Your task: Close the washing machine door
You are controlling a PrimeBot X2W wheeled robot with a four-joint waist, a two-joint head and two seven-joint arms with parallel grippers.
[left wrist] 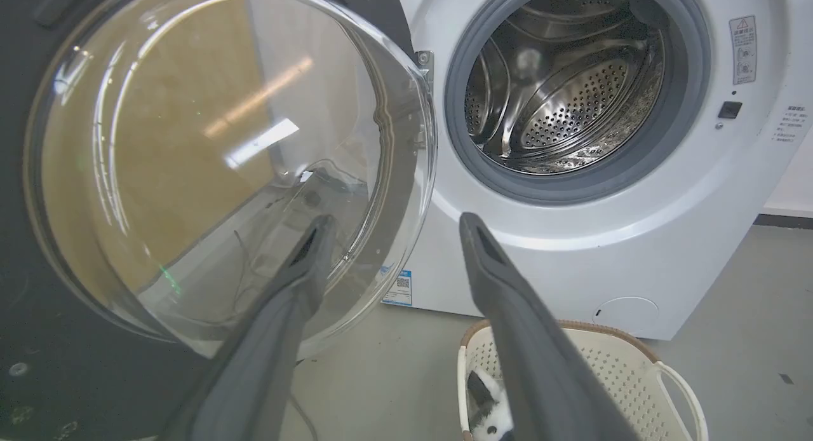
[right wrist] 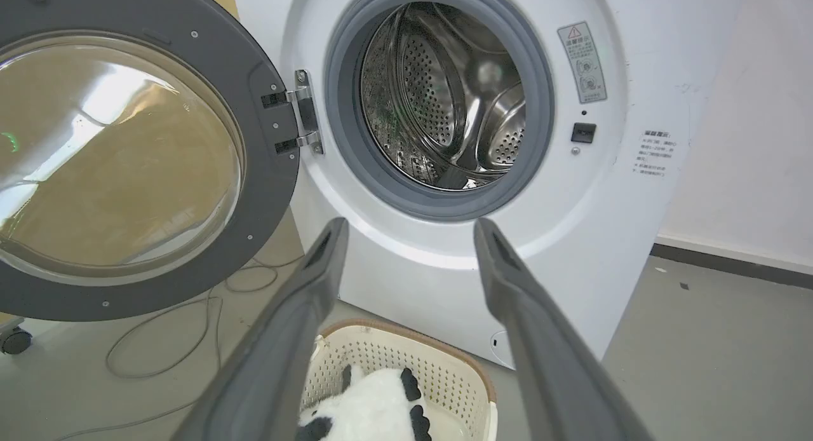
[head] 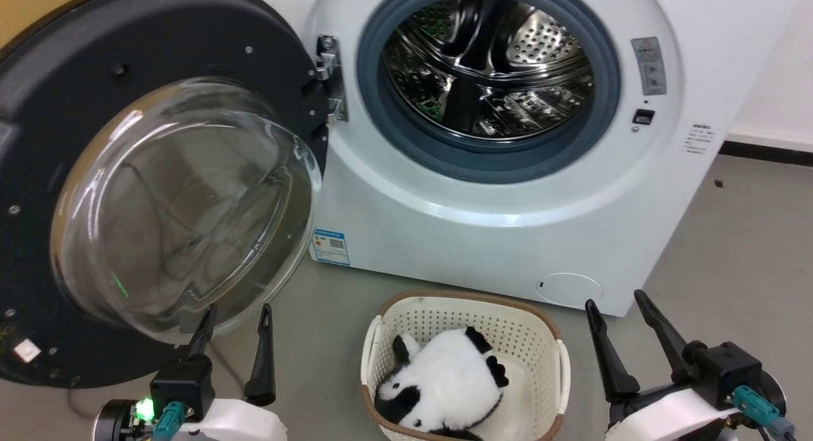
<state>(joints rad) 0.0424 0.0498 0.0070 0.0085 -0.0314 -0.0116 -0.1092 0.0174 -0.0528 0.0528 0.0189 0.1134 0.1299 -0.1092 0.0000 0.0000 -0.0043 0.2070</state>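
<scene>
At the left side of the washing machine [head: 476, 218], the door [head: 184, 206] is swung wide open, while the left gripper [head: 237, 309] and right gripper [head: 615, 300] are held low, fingers spread, grasping nothing.

Supporting surface: a smooth grey floor [head: 730, 250], matt, with light scuffing.

Standing directly on it:
- The white washing machine [head: 508, 237], its base flat on the floor and its right front corner close to a dark skirting strip [head: 762, 150] along the wall.
- A cream perforated basket [head: 444, 323] with a brown rim, upright, just in front of the machine's lower front panel.
- A thin grey cable [right wrist: 108, 358], lying in loose loops to the left of the basket.
- A small dark wheel [right wrist: 14, 340] at the far left.
- One small dark speck [head: 718, 183], right of the machine.
</scene>
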